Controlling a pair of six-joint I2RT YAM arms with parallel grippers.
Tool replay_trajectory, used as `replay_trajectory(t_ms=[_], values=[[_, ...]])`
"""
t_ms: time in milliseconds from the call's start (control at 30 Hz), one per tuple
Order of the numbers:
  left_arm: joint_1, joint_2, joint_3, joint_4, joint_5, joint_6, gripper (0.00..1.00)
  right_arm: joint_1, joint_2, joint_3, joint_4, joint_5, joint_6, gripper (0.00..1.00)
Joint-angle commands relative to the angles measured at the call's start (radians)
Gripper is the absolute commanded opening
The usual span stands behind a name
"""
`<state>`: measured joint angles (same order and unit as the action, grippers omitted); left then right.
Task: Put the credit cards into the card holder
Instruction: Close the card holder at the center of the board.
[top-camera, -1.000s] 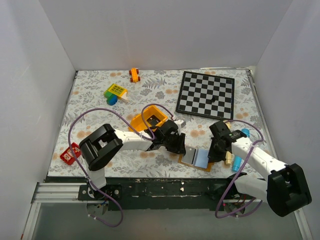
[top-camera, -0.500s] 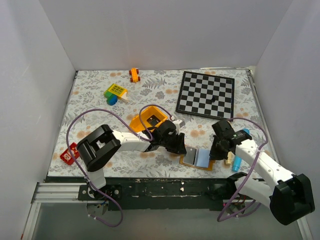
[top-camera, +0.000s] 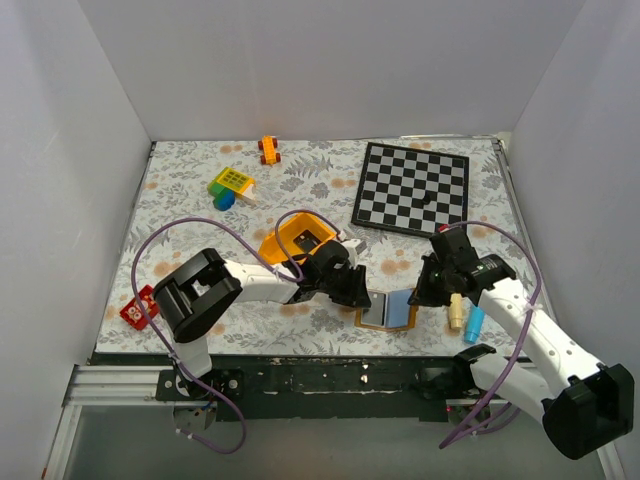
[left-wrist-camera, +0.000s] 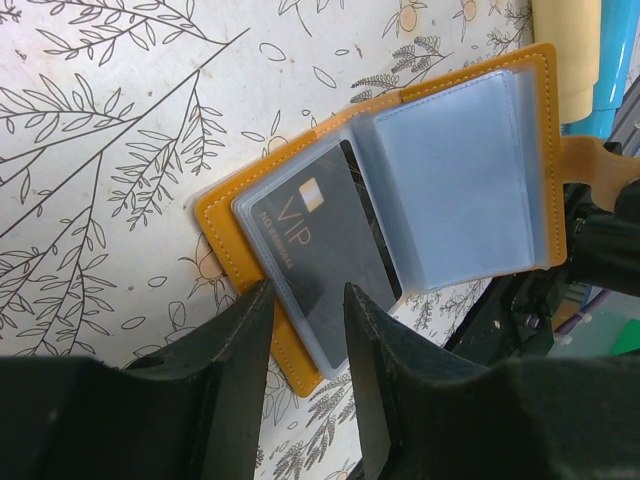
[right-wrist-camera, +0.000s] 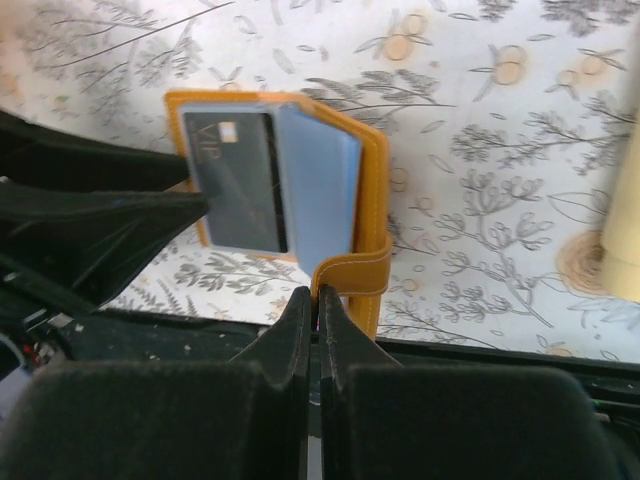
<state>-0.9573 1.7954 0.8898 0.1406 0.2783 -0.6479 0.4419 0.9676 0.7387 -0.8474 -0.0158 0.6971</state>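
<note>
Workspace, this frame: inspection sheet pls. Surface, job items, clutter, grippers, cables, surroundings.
Surface: floral-print table cover, flat, no spill seen.
Job's things: tan leather-like folding card holder lying open near the front edge; one black plastic VIP credit card seated inside it.
Clutter: black-and-white chequered board, yellow plastic bin with something dark inside, orange toy car, yellow-green-blue toy block, red patterned block, cream cylinder, blue cylinder.
Grippers: left gripper jaws apart, tips at the holder's edge; right gripper shut on the holder's strap.
Cables: purple cables loop over both arms, one over the bin.
Surroundings: plain white walls on three sides; dark green beam, metal rails and grey floor along the front.
</note>
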Motion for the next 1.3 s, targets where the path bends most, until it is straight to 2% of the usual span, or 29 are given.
replay_trajectory(t_ms=[0,333,600,1033,1267], values=[[0.006,-0.041,-0.026,0.024,-0.001,0.001,0.34,0.012,-0.023,0.034,0.120,-0.157,-0.031,0.01],[0.009,-0.037,-0.055,0.056,0.009,-0.018,0.33,0.017,0.031,0.021,0.343,-0.366,-0.033,0.01],[0.011,-0.083,-0.075,0.030,-0.030,-0.006,0.32,0.060,0.123,0.002,0.491,-0.435,-0.027,0.01],[0.011,-0.295,-0.091,-0.208,-0.131,0.040,0.32,0.106,0.195,-0.050,0.565,-0.406,-0.034,0.01],[0.011,-0.421,-0.213,-0.272,-0.221,0.002,0.29,0.141,0.226,-0.047,0.605,-0.423,-0.038,0.01]])
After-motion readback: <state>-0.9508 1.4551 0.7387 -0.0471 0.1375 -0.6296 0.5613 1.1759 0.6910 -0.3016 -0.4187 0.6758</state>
